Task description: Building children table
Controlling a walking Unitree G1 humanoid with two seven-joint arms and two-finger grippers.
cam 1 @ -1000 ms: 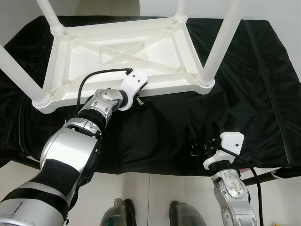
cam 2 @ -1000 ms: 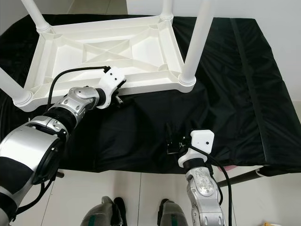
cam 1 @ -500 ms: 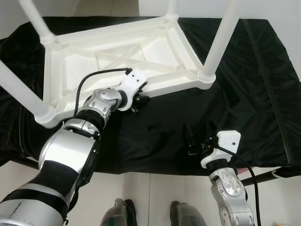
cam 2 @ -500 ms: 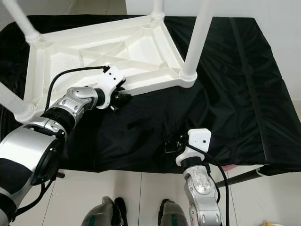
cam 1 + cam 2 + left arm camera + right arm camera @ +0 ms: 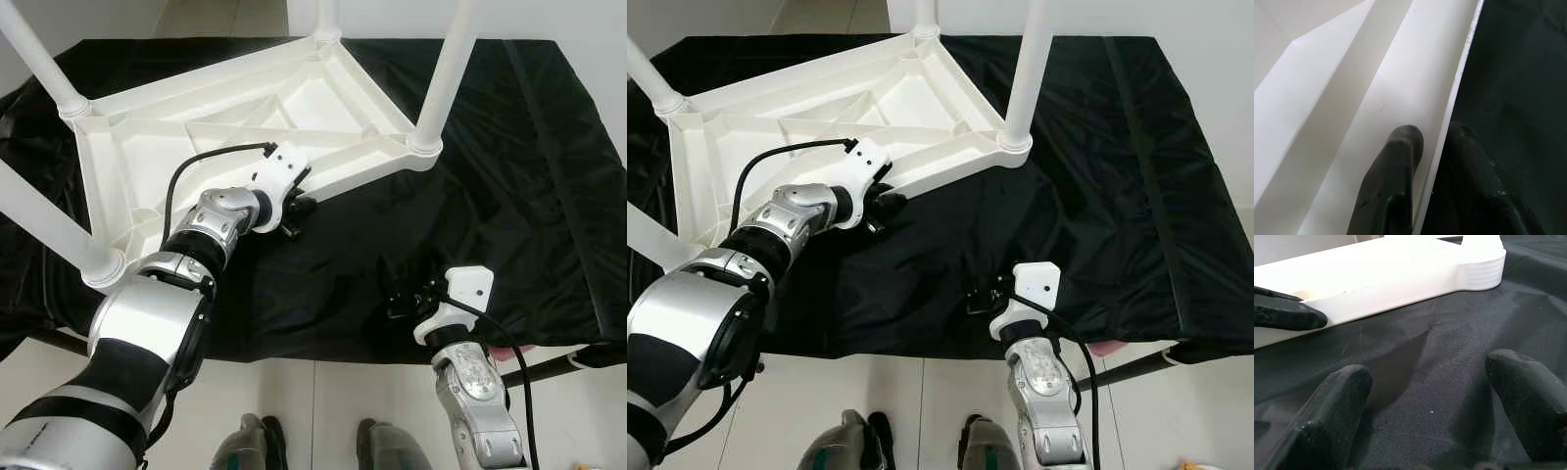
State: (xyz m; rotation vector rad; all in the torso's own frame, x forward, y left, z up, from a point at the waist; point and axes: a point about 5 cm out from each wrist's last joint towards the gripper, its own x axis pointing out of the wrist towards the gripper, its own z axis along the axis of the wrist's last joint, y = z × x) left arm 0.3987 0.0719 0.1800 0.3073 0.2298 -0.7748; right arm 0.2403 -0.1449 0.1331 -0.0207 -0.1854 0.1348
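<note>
White table [image 5: 245,117] lies upside down on the black cloth [image 5: 509,176], legs up, at the far left.
Left gripper [image 5: 297,208] is clamped on the table's near rim, one finger [image 5: 1393,186] inside, the other outside. Right gripper [image 5: 400,297] rests low over the cloth at the near edge, fingers [image 5: 1337,406] spread apart, holding nothing, well apart from the table.

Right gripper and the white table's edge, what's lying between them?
Just bare black cloth. In the right wrist view it runs unbroken from the open right gripper to the upturned table, whose rim the left gripper clamps.
</note>
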